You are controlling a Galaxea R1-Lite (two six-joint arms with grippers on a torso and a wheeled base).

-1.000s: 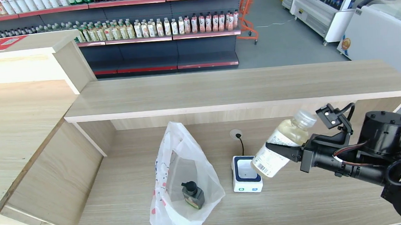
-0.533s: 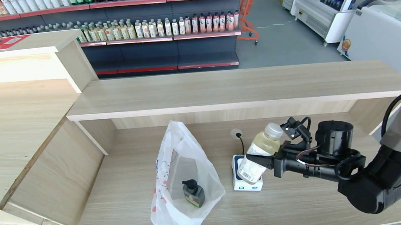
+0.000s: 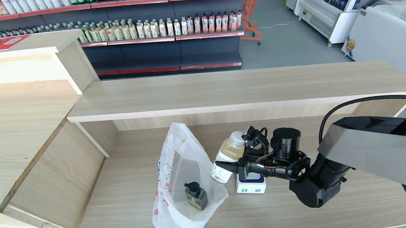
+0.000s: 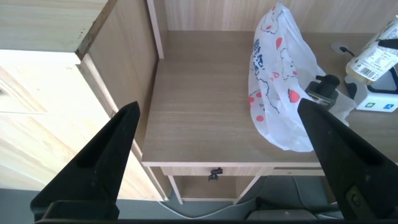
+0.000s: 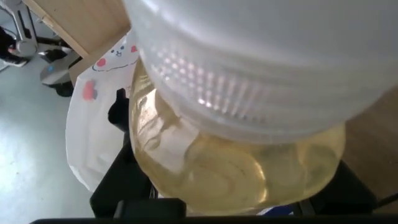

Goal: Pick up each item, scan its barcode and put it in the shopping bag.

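In the head view, a clear plastic bottle of pale yellow drink with a white cap and white label (image 3: 228, 150) is clamped in the right tool (image 3: 227, 164). It is held tilted above the wooden counter (image 3: 302, 207), cap up and away, base down towards the bag. A second ago it was held to the right of the white scanner with a dark blue window (image 3: 251, 188). It has since been carried across the scanner and is now just beside the right edge of the white plastic shopping bag with red prints (image 3: 168, 173). A dark bottle with a black pump cap (image 3: 195, 196) is seen standing inside the bag, unmoved.

In the left wrist view, the left tool (image 4: 217, 109) is seen spread wide with nothing held, above the counter's end, well apart from the bag.

In the right wrist view, the bottle's ribbed cap and yellow contents are seen close up, with the bag below and beyond.
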